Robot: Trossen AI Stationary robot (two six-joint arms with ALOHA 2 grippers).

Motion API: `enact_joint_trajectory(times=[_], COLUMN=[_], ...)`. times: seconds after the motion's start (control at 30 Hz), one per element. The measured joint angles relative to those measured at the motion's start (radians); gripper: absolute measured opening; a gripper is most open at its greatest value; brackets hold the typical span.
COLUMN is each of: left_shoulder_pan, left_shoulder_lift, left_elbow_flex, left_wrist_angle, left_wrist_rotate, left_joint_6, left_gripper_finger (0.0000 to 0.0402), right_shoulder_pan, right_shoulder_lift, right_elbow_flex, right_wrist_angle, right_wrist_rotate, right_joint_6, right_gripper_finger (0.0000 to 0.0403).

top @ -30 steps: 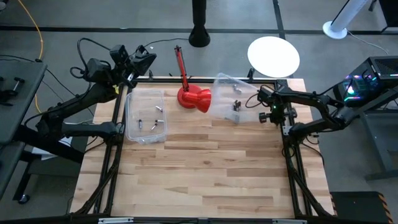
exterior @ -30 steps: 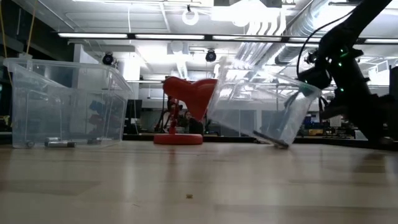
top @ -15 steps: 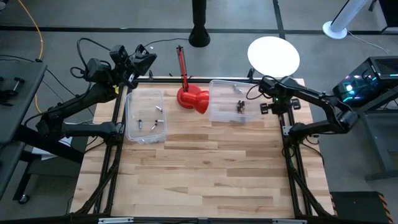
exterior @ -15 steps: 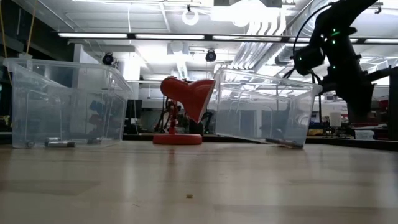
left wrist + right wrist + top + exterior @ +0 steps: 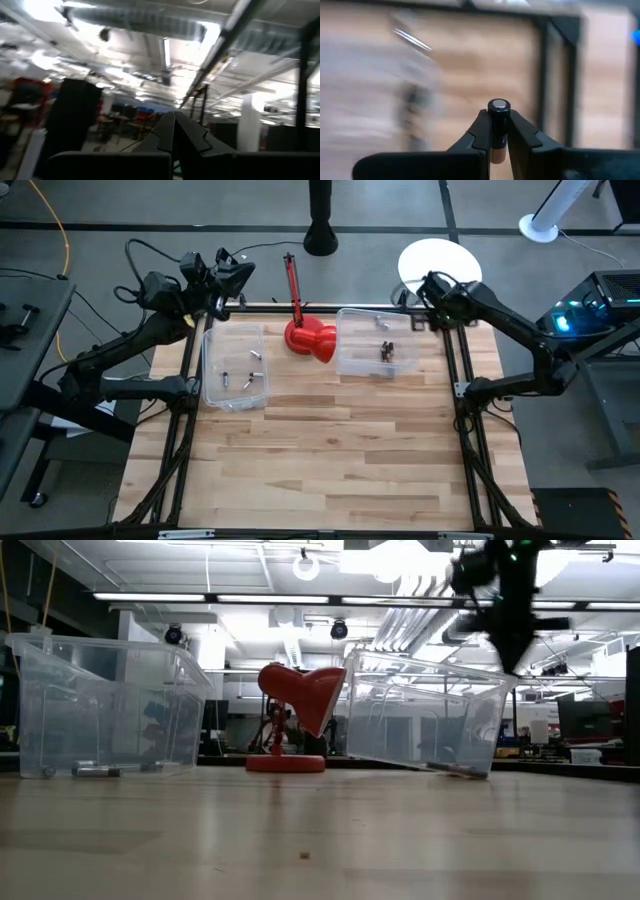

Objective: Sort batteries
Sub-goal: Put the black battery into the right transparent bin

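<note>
The right gripper pinches a battery upright between its two dark fingers, the silvery end cap showing just above the fingertips and the body clamped between them. In the high view that gripper is raised at the far right corner of the table, and just beside it, toward the table's middle, stands a clear plastic bin with several dark batteries lying on its floor. Past that bin, farther from the gripper, a red desk lamp stands with its long arm pointing to the far edge. A second clear bin sits well apart from the right gripper on the other side of the lamp, holding a few small batteries scattered across its bottom. The left gripper waits lifted above the far left corner, its fingers pressed together with nothing between them, the second bin just below and in front of it
</note>
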Motion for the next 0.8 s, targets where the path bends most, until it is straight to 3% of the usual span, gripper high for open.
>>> enact_joint_trajectory(times=[0.1,0.2,0.33,0.53,0.63,0.8], left_shoulder_pan=[0.016,0.023,0.022,0.023,0.023,0.052], left_shoulder_lift=[0.007,0.014,0.021,0.02,0.029,0.144], left_elbow_flex=[0.0,0.0,0.0,0.0,0.004,0.125], left_wrist_angle=[-0.046,-0.067,-0.073,-0.07,-0.069,-0.262], left_wrist_rotate=[-0.014,-0.003,0.005,-0.044,-0.093,-0.078], left_joint_6=[-0.038,-0.098,-0.118,-0.118,-0.11,-0.084], left_gripper_finger=[0.0,0.0,0.0,0.0008,0.0017,0.0006], right_shoulder_pan=[0.053,0.107,0.186,0.227,0.205,0.161], right_shoulder_lift=[0.0,0.003,0.026,0.074,0.095,0.142], right_elbow_flex=[0.045,0.038,-0.01,-0.055,-0.071,-0.072], right_wrist_angle=[0.177,0.313,0.376,0.441,0.584,0.797], right_wrist_rotate=[-0.039,-0.141,-0.169,-0.157,-0.162,-0.28], right_joint_6=[-0.037,-0.04,-0.031,-0.179,-0.24,-0.279], right_gripper_finger=[0.002,0.002,0.0026,0.0128,0.0178,0.0208])
